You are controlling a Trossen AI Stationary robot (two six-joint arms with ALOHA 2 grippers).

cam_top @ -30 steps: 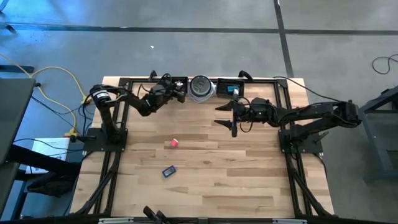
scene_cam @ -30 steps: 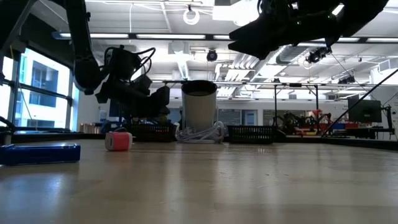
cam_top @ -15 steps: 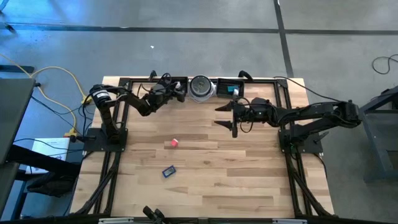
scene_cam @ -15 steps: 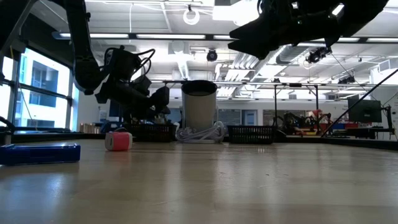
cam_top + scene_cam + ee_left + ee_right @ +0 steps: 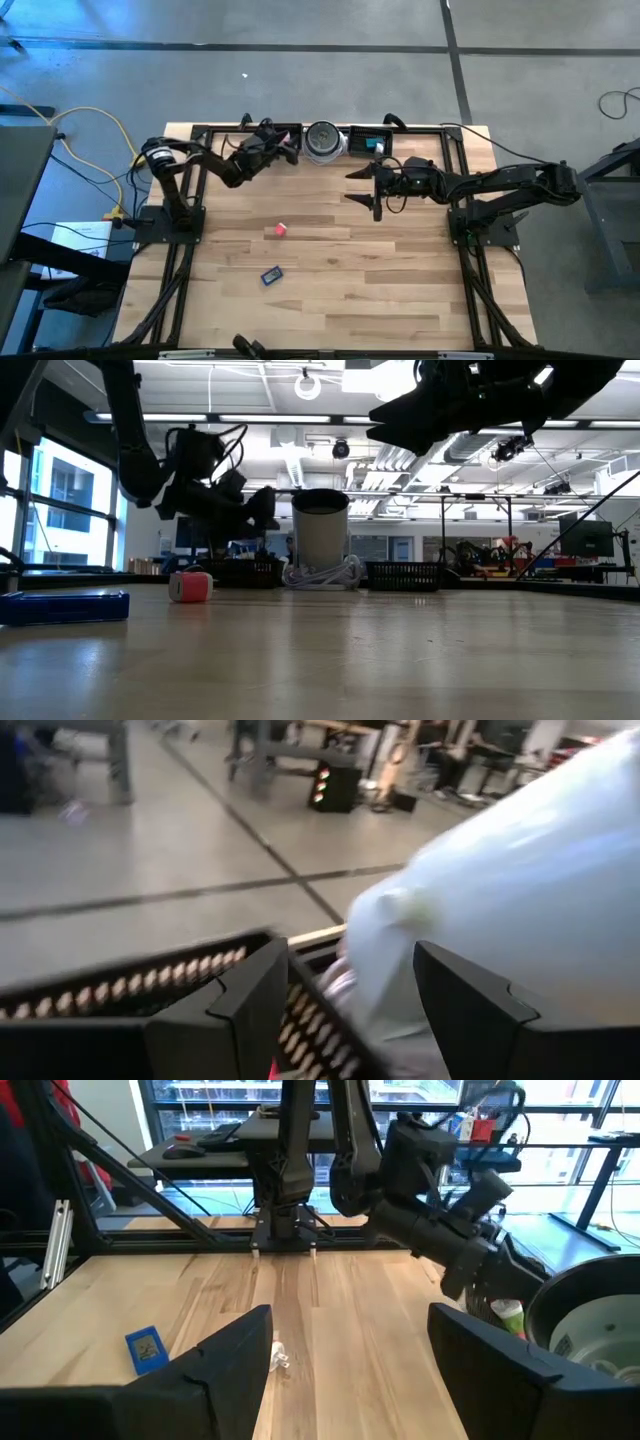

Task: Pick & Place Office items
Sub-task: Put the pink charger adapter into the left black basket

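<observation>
My left gripper (image 5: pixel 287 150) hangs open at the table's far edge, over the left black tray (image 5: pixel 262 133) and beside the round silver-grey disc (image 5: pixel 323 141). Nothing shows between its fingers (image 5: pixel 240 1010). A green piece (image 5: pixel 508 1318) shows under it, next to the disc. My right gripper (image 5: pixel 358 186) hovers open and empty near the right tray (image 5: pixel 385 133), which holds a teal block (image 5: pixel 375 144). On the table lie a pink-red block (image 5: pixel 280 229) with a white side and a blue flat piece (image 5: pixel 271 274).
A black frame (image 5: pixel 200 180) borders the wooden table on its left, far and right sides. In the low view the disc stands as an upright cylinder (image 5: pixel 321 530) with white cord at its foot, between the two trays. The table's near half holds only the small pieces.
My left gripper has opened over the left tray, its fingers standing wider apart and a little higher in the low view. My right arm has kept still, and the pieces on the table have not moved.
</observation>
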